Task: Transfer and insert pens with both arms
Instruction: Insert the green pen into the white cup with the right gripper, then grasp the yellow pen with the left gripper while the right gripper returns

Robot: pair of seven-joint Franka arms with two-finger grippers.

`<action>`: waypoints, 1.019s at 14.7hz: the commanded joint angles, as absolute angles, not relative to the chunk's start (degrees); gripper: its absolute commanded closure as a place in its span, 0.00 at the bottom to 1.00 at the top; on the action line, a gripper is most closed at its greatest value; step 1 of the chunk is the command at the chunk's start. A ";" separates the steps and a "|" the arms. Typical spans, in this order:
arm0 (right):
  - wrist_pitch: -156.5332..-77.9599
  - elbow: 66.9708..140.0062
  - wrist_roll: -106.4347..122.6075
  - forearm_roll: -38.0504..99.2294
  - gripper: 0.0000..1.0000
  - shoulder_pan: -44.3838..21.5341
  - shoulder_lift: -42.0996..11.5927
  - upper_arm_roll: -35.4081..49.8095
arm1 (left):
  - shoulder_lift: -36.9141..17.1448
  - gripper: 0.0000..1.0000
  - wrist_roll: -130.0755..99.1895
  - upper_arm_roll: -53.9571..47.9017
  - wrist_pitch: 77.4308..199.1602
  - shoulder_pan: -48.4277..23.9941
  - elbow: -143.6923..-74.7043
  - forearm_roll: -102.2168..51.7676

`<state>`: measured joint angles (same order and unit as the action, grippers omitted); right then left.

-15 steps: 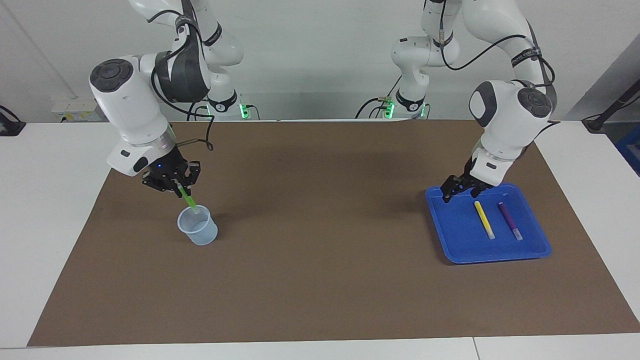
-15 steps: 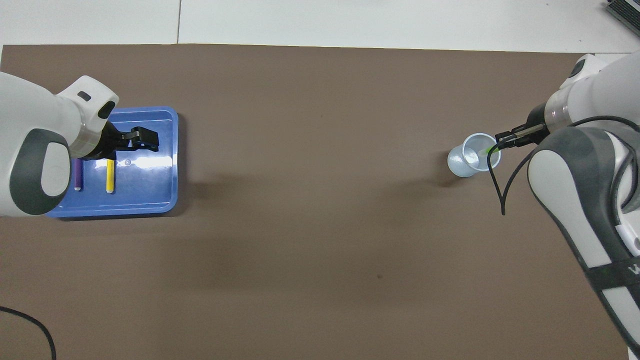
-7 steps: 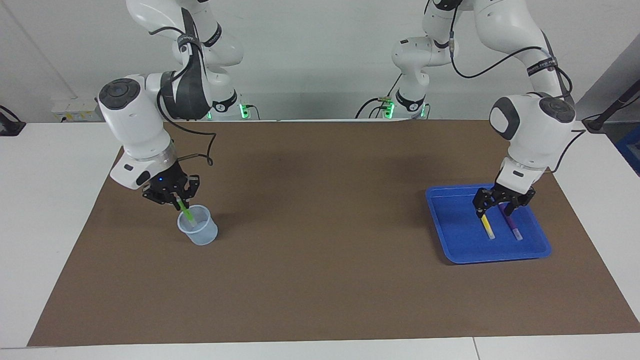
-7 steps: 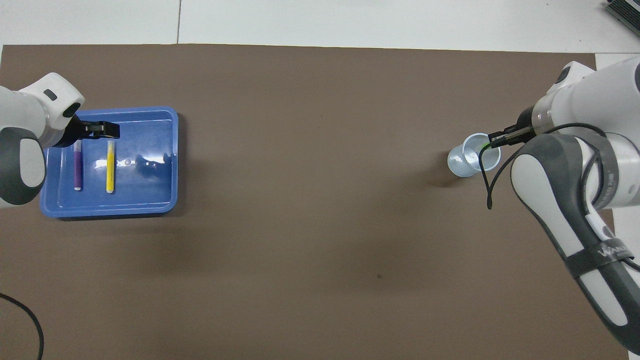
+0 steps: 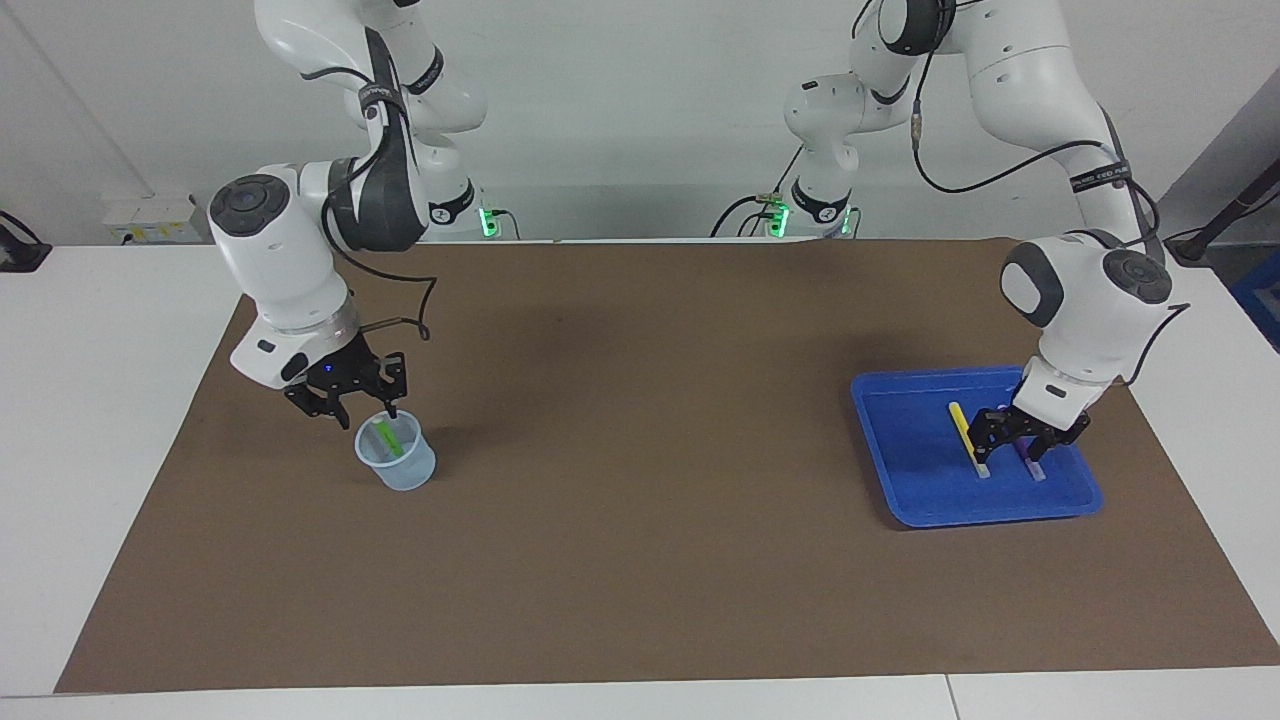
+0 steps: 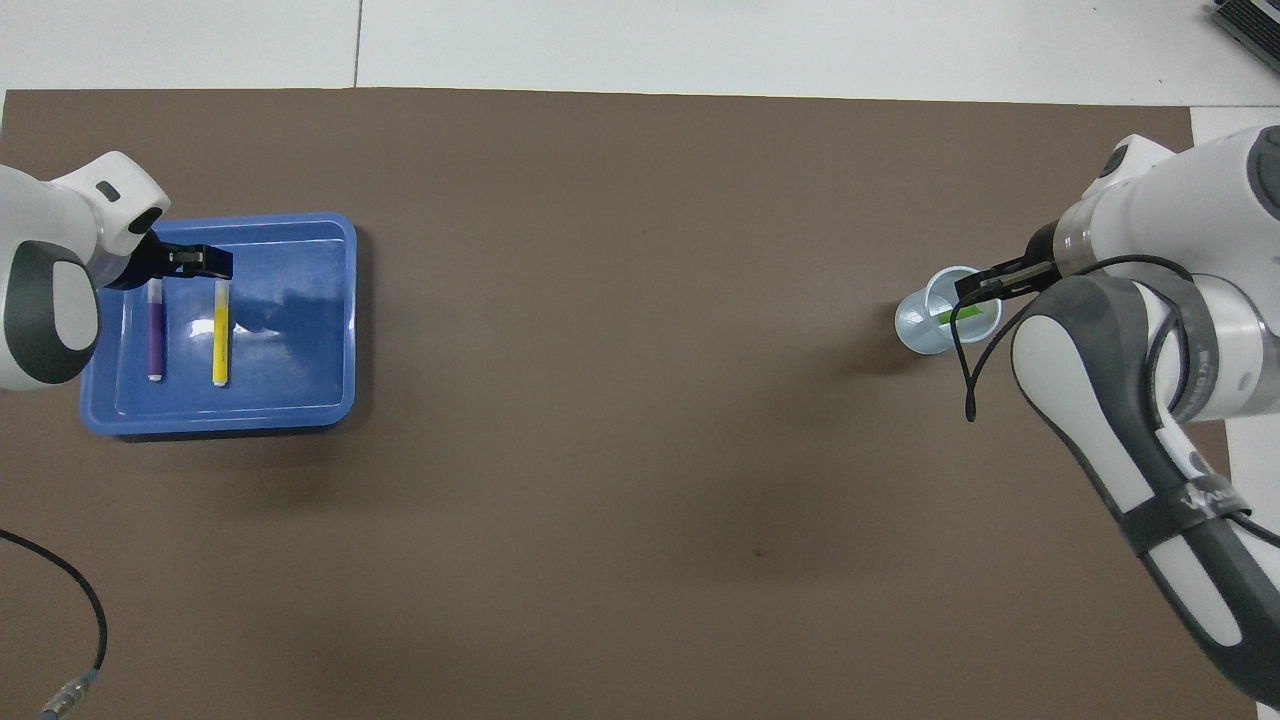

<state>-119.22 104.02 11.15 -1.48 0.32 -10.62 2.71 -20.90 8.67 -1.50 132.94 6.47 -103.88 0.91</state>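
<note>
The green pen (image 5: 385, 437) leans loose inside a clear plastic cup (image 5: 402, 472) toward the right arm's end of the table; it also shows in the overhead view (image 6: 960, 313). My right gripper (image 5: 362, 408) hangs open and empty just over the cup's rim. The yellow pen (image 5: 962, 425) and the purple pen (image 5: 1019, 451) lie side by side in a blue tray (image 5: 900, 450) toward the left arm's end. My left gripper (image 5: 1012, 448) is open and low over the tray. The purple pen shows between its fingers, and one finger crosses the yellow pen.
A brown mat (image 5: 640, 450) covers the table between the cup and the tray. A black cable (image 6: 60, 620) hangs from the left arm.
My right gripper opened and the green pen dropped into the cup. My left gripper swung back from past the yellow pen to over the two pens and came down low.
</note>
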 commanded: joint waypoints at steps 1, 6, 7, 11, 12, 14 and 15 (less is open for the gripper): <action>-116.29 103.63 9.85 -1.06 0.00 0.97 -9.14 3.69 | -19.78 0.16 9.23 -1.93 136.39 7.29 -108.45 2.20; -107.77 99.94 8.09 4.73 0.00 0.35 -7.56 4.04 | -19.86 0.20 9.67 -1.93 138.69 8.44 -110.13 2.20; -105.93 99.24 7.04 7.53 0.00 0.26 -7.30 4.13 | -19.86 0.22 9.75 -1.93 138.52 8.52 -110.13 2.20; -103.80 99.14 3.78 13.43 0.00 0.18 -5.72 4.13 | -19.16 0.28 9.58 -1.93 137.81 8.44 -112.23 2.20; -103.62 99.14 3.17 14.67 0.00 0.18 -5.45 4.22 | -18.73 0.30 9.58 -1.93 137.64 8.44 -112.93 2.20; -103.62 99.40 2.90 15.03 0.00 -1.05 -5.19 4.13 | -18.46 0.33 9.58 -1.93 137.64 8.44 -113.82 2.20; -103.71 99.49 2.73 15.03 0.00 -1.49 -5.19 4.22 | -18.46 0.35 9.58 -1.93 137.46 8.44 -113.82 2.20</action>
<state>-104.50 99.24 3.84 13.65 -0.72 -5.79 4.03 -20.70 9.26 -1.55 137.22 7.89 -111.27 0.98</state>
